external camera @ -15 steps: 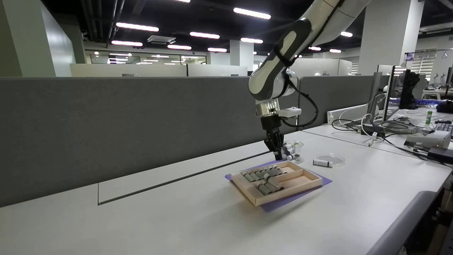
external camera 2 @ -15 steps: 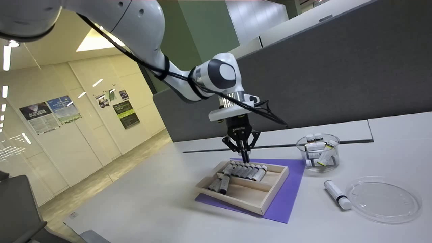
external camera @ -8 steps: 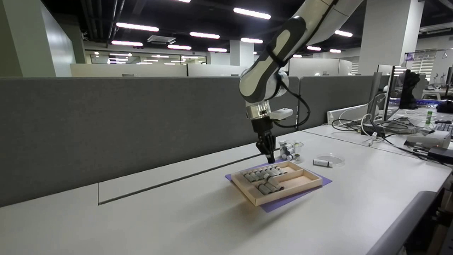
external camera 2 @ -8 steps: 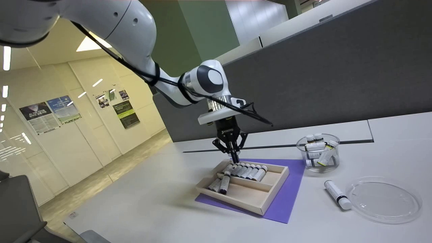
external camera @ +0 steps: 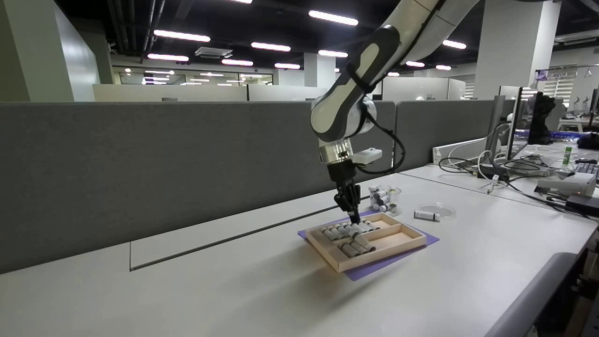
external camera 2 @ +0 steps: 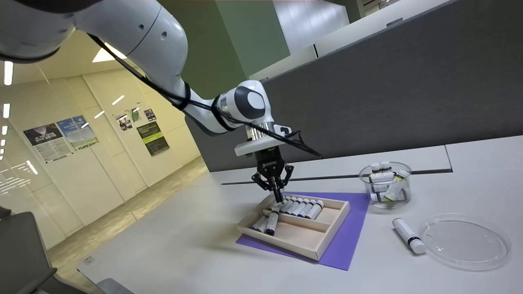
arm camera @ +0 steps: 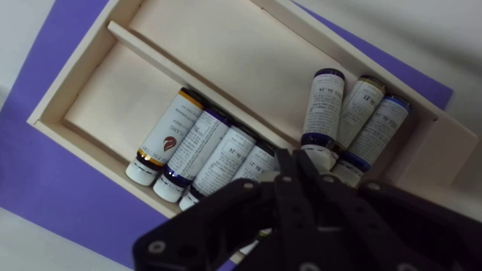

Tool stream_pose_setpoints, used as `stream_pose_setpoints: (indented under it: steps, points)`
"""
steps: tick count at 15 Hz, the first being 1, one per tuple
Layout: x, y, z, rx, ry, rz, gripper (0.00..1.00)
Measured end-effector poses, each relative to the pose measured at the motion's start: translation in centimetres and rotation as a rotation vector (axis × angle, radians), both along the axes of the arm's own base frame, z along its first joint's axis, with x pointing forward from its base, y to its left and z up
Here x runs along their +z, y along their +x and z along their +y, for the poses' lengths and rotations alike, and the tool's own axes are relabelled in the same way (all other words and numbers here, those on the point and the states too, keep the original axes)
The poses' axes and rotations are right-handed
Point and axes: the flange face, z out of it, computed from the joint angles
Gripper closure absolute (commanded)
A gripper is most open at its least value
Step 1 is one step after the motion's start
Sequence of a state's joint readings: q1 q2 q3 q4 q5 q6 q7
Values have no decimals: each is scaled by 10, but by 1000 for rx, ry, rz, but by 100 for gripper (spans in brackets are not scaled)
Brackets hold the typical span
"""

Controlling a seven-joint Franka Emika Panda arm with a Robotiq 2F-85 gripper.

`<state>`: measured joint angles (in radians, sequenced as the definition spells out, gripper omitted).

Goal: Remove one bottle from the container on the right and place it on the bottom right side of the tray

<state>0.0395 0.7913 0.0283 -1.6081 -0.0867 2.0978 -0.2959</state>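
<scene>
One bottle (arm camera: 360, 111) shows "21", pincer (external camera 2: 279, 200) "ROBOTIQ"

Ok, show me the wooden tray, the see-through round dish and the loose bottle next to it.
Wooden tray (arm camera: 229, 52): in the wrist view, on its inside floor.
Round dish (external camera 2: 465, 242): in an exterior view, on its flat middle.
Loose bottle (external camera 2: 406, 233): in an exterior view, on its white label.

Long grey fabric partition (external camera: 187, 168) running behind white desk (external camera: 187, 295) in both exterior views. Dark ceiling (external camera: 281, 28) in an exterior view, loads of bright tube lights (external camera: 333, 18), chunky white pillar (external camera: 510, 56), striped blinds (external camera: 564, 91). Glossy cream wall (external camera 2: 118, 171) in an exterior view, few posters (external camera 2: 152, 138) on it, mottled tan floor (external camera 2: 163, 190) below, grey office chair (external camera 2: 24, 249) bottom left.
</scene>
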Motion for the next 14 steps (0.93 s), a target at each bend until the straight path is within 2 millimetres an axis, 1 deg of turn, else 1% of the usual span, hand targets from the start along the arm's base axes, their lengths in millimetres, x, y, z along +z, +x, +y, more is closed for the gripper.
stream_pose_setpoints:
  steps: [8, 14]
  points:
    - [-11, 2, 9, 24, -14, 38, 100]
    - [-17, 4, 13, 26, -15, 111, 100]
